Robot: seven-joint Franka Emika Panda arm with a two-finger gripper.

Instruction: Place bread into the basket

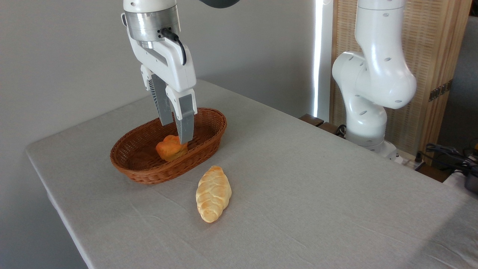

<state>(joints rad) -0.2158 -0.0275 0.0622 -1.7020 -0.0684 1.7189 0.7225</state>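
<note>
While the gripper (177, 136) hangs over the basket (209, 140) with fingers fully spread above a small orange bun (170, 148), grip empty | braided bread (213, 193) sits on the bench (317, 186) just beside the basket | tip: grab it across the middle, lift clear of the rim.

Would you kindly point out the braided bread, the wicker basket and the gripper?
braided bread (213, 194), fixed camera, middle of its top.
wicker basket (143, 175), fixed camera, front outer wall.
gripper (175, 130), fixed camera, midway between fingertips.
</note>
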